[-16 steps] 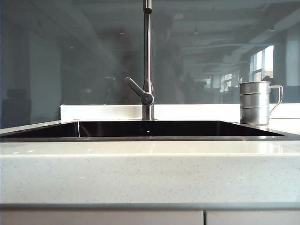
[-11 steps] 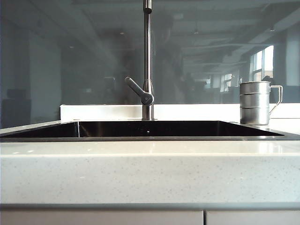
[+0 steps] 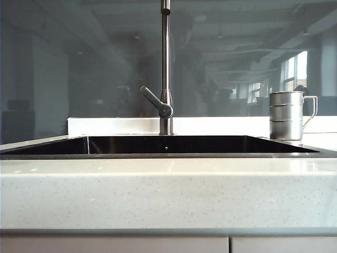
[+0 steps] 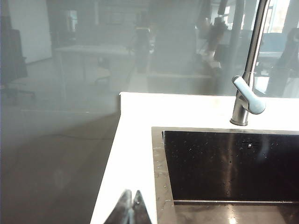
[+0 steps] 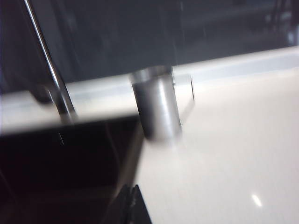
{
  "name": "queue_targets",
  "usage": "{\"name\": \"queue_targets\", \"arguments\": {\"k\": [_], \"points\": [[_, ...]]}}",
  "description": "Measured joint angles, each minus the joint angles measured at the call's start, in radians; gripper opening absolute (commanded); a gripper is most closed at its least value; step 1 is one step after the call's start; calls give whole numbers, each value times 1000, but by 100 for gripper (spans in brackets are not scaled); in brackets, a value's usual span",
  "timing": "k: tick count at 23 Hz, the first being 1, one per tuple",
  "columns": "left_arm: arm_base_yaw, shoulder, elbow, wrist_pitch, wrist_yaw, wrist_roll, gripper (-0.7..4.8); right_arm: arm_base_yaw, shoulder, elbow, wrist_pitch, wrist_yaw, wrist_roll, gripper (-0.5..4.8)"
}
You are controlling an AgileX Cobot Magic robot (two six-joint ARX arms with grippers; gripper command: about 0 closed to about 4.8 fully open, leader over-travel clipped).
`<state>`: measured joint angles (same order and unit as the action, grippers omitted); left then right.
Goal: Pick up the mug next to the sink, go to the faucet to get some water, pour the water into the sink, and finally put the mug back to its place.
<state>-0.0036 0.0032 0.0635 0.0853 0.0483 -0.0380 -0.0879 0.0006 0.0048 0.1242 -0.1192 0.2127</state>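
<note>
- The mug [image 3: 286, 116] stands upright on the counter [image 3: 168, 190], just beside the sink's [image 3: 158, 145] right end, near the back wall, with its loop handle turned away from the basin.
- The faucet [image 3: 166, 68] rises behind the sink's middle, well apart from the mug; its lever [image 3: 156, 103] angles out to the left in the exterior view.
- Neither arm shows in the exterior view.
- The left gripper [image 4: 130, 207] shows only its fingers, pressed together and holding nothing, over the counter strip at the sink's left edge.
- The right gripper [image 5: 131, 203] likewise has its fingers closed and empty, hanging near the sink's right rim and facing the mug [image 5: 156, 105]; that view is blurred, so finer detail cannot be told.
- Step in hand, as I judge it: the very first one, the approach to the mug. Nothing is lifted and no water runs.
- The next move likely falls to the right arm, being nearer: spread the fingers, advance to the mug and close on its ridged body or handle.
- The steel wall looks smooth, so a firm, level grip matters.
</note>
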Motion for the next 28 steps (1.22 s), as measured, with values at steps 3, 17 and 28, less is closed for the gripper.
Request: {"name": "queue_targets", "arguments": {"k": [3, 17, 28], "points": [[0, 0, 0, 0, 0, -1, -6, 0, 35, 53, 127, 102, 42, -6], [0, 213, 4, 305, -22, -70, -6, -140, 1380, 417, 901, -124, -178, 165], [0, 263, 4, 322, -23, -71, -6, -142, 1881, 752, 1039, -171, -185, 212]]}}
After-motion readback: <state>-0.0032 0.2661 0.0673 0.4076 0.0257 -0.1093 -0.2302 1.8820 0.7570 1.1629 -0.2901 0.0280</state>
